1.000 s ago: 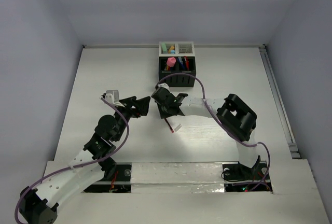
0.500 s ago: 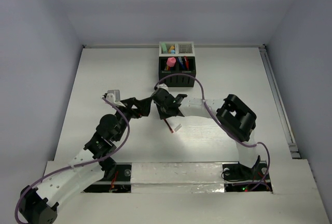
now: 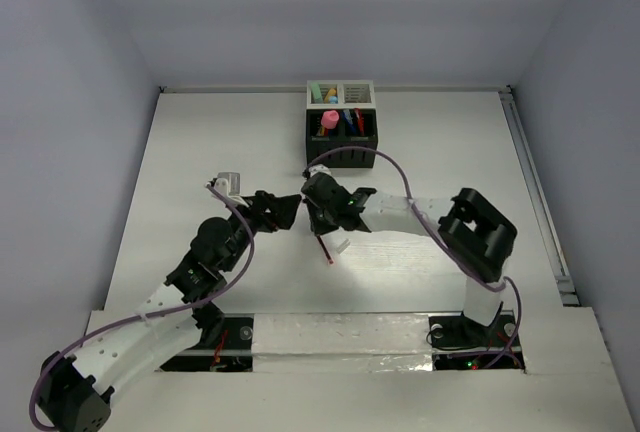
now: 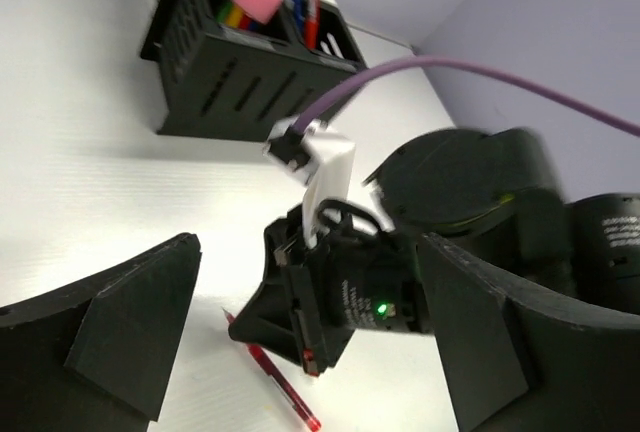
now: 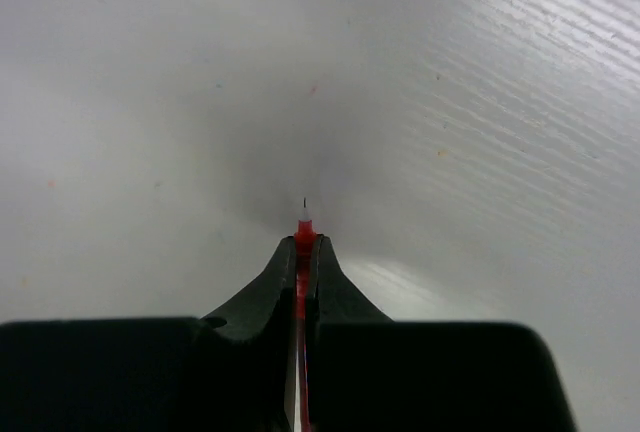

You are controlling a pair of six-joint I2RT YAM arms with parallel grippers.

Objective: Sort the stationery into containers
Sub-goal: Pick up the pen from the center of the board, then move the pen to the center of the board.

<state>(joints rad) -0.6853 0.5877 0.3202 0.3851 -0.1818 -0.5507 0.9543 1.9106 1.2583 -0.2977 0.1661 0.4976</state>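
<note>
Since a second ago my right pincer (image 5: 303, 252) has closed, and it now sits clamped on the red pen (image 5: 304, 228), low over the white surface (image 3: 200, 152) a little in front of the containers. My left pincer (image 3: 288, 208) stands wide apart just beside it, gripping nothing. At the back, the black container (image 3: 340, 152) holds a pink marker (image 3: 330, 118) upright on its left with thin pens (image 3: 350, 118) beside it, and the white container (image 3: 360, 83) joined behind it shows a pale marker (image 3: 315, 90) in its left compartment.
</note>
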